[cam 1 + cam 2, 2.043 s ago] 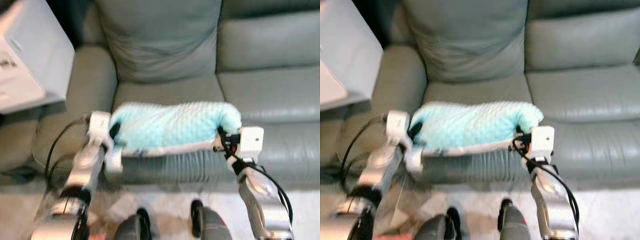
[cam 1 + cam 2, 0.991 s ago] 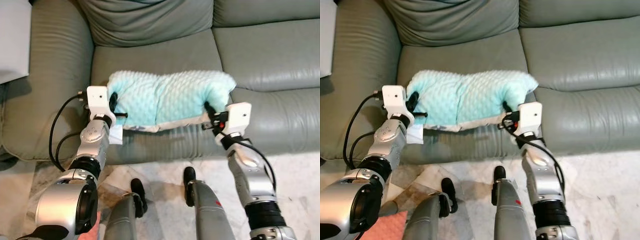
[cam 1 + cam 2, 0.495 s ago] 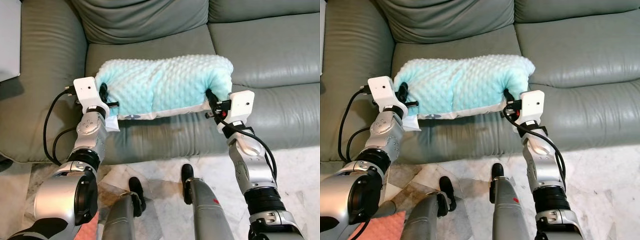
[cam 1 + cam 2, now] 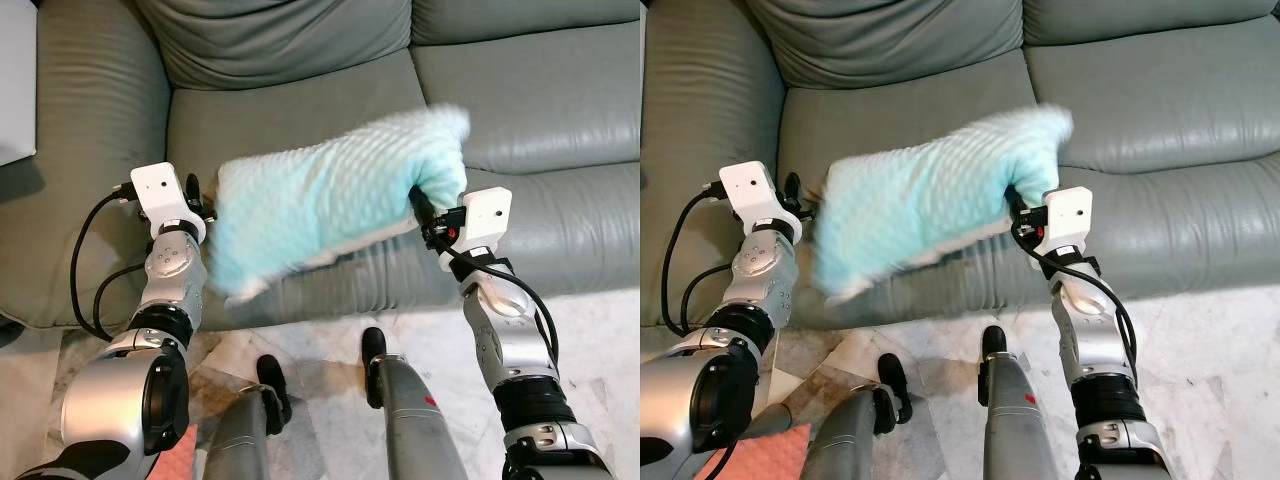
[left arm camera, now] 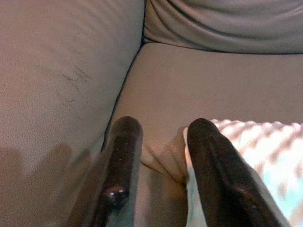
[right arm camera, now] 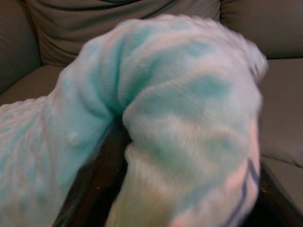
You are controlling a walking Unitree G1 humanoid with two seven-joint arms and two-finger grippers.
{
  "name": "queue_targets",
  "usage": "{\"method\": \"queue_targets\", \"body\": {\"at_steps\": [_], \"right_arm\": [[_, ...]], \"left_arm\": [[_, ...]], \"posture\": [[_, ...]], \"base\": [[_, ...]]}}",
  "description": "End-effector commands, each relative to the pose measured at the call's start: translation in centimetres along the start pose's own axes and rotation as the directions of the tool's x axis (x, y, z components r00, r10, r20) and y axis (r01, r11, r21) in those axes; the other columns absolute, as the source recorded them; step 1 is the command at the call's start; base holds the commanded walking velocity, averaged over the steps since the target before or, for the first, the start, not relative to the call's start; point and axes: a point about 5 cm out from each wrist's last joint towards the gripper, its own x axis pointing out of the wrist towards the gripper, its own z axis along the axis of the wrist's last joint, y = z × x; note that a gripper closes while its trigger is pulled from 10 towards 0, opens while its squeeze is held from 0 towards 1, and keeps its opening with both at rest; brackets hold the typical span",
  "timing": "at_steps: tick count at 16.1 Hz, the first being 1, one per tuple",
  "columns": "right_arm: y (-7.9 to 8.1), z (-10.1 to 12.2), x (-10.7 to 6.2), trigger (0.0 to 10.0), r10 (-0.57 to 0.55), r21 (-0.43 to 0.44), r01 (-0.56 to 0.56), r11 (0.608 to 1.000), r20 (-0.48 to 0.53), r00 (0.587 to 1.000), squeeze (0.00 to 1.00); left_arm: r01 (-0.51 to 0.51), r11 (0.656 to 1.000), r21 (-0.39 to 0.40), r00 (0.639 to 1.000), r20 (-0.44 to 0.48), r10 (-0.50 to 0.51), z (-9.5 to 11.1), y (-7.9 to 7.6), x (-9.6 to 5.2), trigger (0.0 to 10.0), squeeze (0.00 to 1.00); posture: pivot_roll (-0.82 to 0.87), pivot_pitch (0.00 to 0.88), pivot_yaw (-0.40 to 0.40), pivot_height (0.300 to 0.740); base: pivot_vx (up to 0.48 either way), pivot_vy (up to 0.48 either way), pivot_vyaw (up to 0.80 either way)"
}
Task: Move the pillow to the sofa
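On the far left, the sofa's [image 4: 90,130] fat armrest stood up like a wall. Just right of it was the left pincer [image 4: 196,208], over the near part of the seat. Its two black fingers [image 5: 120,161] were apart with nothing between them. The pillow's edge lay just beside one finger, perhaps brushing it.

The blue bumpy pillow [image 4: 330,195] was in the middle, above the left seat cushion [image 4: 300,110]. It was tilted. Its left end hung low near the seat's front edge, and its right end was high. It looked blurry, so it was likely swinging or dropping.

On the right, the right pincer [image 4: 418,208] was clenched on the pillow's right end. The fluffy cloth bulged around its fingers in the wrist view.

The step looked like the put-down: one side let go, one side held. The next move called for the right pincer to bring its end further onto the seat and then let go too. If it let go right there, the low end might pull the pillow off onto the floor [image 4: 320,350].

There was plenty of open seat behind the pillow, up to the back cushion [image 4: 290,40]. The right seat cushion [image 4: 540,90] had room as well. The robot's legs [image 4: 400,420] stood close to the sofa's front.
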Motion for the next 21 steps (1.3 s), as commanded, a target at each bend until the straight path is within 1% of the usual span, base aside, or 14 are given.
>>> {"method": "queue_targets", "body": {"at_steps": [1,5,6,7,8,11,13,14,15,16,17,18,19,21], "right_arm": [[0.4,-1.3,-0.9,10.0,0.013,0.016,-0.012,1.000,-0.035,0.999,1.00],[1.1,-2.0,-1.7,10.0,0.067,0.042,-0.064,0.997,-0.065,0.996,1.00],[1.6,-2.5,-2.4,10.0,0.109,0.070,-0.103,0.992,-0.088,0.990,1.00],[1.9,-2.9,-3.0,10.0,0.132,0.074,-0.125,0.989,-0.105,0.986,1.00],[2.3,-3.9,-4.2,10.0,0.152,0.082,-0.141,0.987,-0.146,0.978,1.00],[2.7,-6.2,-6.3,10.0,0.124,0.089,-0.106,0.990,-0.227,0.966,1.00],[2.3,-7.5,-6.8,10.0,0.091,0.073,-0.074,0.995,-0.272,0.958,1.00],[2.0,-8.0,-6.9,10.0,0.078,0.034,-0.071,0.997,-0.302,0.950,1.00],[1.9,-8.2,-7.0,10.0,0.071,0.019,-0.068,0.997,-0.312,0.947,1.00],[1.2,-8.6,-7.2,10.0,0.034,-0.030,-0.047,0.998,-0.343,0.939,1.00],[0.5,-9.0,-7.4,10.0,0.000,-0.060,-0.023,0.998,-0.366,0.930,1.00],[0.2,-9.1,-7.4,10.0,-0.016,-0.070,-0.011,0.997,-0.373,0.928,1.00],[-1.6,-9.1,-7.1,10.0,-0.068,-0.096,0.033,0.995,-0.382,0.922,1.00],[-2.9,-8.8,-6.5,10.0,-0.097,-0.124,0.053,0.991,-0.384,0.918,1.00]], "left_arm": [[-0.048,0.998,0.029,0.997,-0.062,0.049,-2.0,1.5,-0.9,10.0,1.00],[-0.055,0.998,0.040,0.996,-0.066,0.058,-2.2,1.8,-1.0,10.0,1.00],[-0.055,0.997,0.049,0.996,-0.067,0.058,-2.2,1.9,-1.0,10.0,1.00],[-0.054,0.997,0.055,0.996,-0.069,0.058,-2.3,2.1,-1.0,10.0,1.00],[-0.048,0.996,0.073,0.996,-0.072,0.053,-2.4,2.5,-1.1,10.0,1.00],[-0.013,0.994,0.110,0.997,-0.076,0.022,-3.3,4.0,-1.9,10.0,1.00],[0.018,0.990,0.138,0.997,-0.081,-0.007,-4.3,5.3,-2.9,10.0,1.00],[0.038,0.985,0.166,0.996,-0.086,-0.023,-4.9,5.9,-3.6,10.0,1.00],[0.051,0.984,0.171,0.995,-0.090,-0.036,-5.2,6.1,-3.9,10.0,1.00],[0.088,0.978,0.187,0.993,-0.094,-0.072,-5.8,6.4,-4.8,10.0,0.27],[0.117,0.973,0.197,0.990,-0.103,-0.098,-6.4,6.7,-5.7,10.0,0.00],[0.131,0.972,0.195,0.988,-0.110,-0.111,-6.6,6.9,-6.3,10.0,0.00],[0.189,0.963,0.192,0.976,-0.141,-0.164,-7.4,7.5,-8.7,10.0,0.00],[0.228,0.956,0.182,0.965,-0.175,-0.197,-7.9,8.0,-10.8,10.0,0.00]], "posture": [[-0.23,0.604,0.082,0.740],[-0.23,0.604,0.082,0.740],[-0.23,0.604,0.081,0.740],[-0.23,0.605,0.080,0.740],[-0.23,0.608,0.082,0.740],[-0.19,0.603,0.102,0.740],[-0.16,0.595,0.122,0.740],[-0.14,0.589,0.127,0.740],[-0.13,0.577,0.134,0.740],[-0.12,0.570,0.136,0.740],[-0.10,0.552,0.141,0.740],[-0.09,0.547,0.142,0.740],[-0.06,0.529,0.146,0.740],[-0.04,0.523,0.146,0.740]], "base": [[0.000,0.000,0.00],[0.000,0.000,0.00],[0.000,0.000,0.00],[0.000,0.000,0.00],[0.000,0.000,0.00],[0.000,0.000,0.00],[0.000,0.000,0.00],[0.000,0.000,0.00],[0.000,0.000,0.00],[0.000,0.000,0.00],[0.000,0.000,0.00],[0.000,0.000,0.00],[0.000,0.000,0.00],[0.000,0.000,0.00]]}}
